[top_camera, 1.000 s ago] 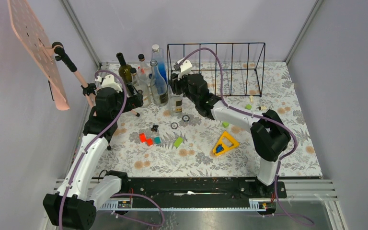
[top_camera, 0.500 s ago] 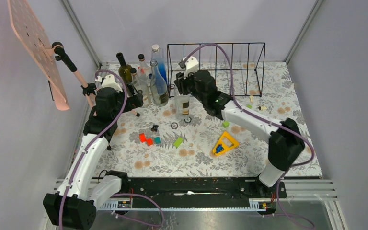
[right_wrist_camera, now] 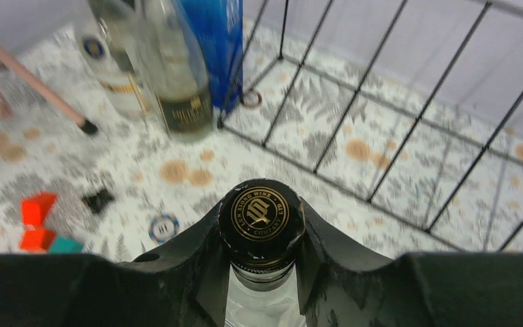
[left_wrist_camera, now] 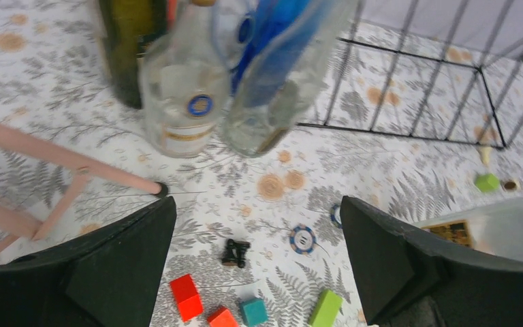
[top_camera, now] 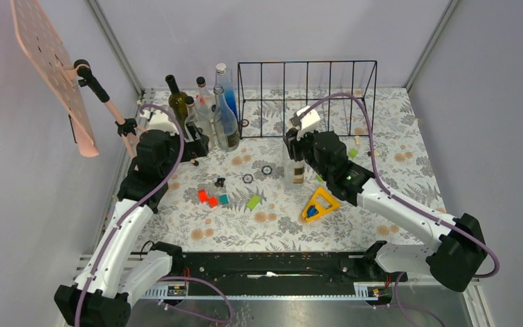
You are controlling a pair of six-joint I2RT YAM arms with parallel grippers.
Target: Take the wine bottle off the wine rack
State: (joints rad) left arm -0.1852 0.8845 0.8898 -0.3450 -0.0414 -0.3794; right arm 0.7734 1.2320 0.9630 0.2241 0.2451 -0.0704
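The black wire wine rack (top_camera: 306, 99) stands at the back of the table with no bottle in its bays; it also shows in the right wrist view (right_wrist_camera: 395, 116) and the left wrist view (left_wrist_camera: 415, 88). My right gripper (top_camera: 297, 139) is shut on the neck of a clear wine bottle (top_camera: 295, 170) with a black gold-printed cap (right_wrist_camera: 261, 222), held upright in front of the rack, outside it. My left gripper (top_camera: 194, 139) is open and empty beside a cluster of bottles (top_camera: 211, 112); in the left wrist view its fingers (left_wrist_camera: 109, 272) frame small blocks.
Several bottles (left_wrist_camera: 184, 102) stand left of the rack. Red, teal and green blocks (top_camera: 212, 198), poker chips (top_camera: 248, 178), a small black piece (top_camera: 219, 182) and a yellow triangle (top_camera: 320, 204) lie mid-table. A pink stand (top_camera: 54, 75) leans at the far left.
My right arm has carried the clear bottle from the rack's left end to the right and nearer, out in front of the rack. My left arm has barely moved.
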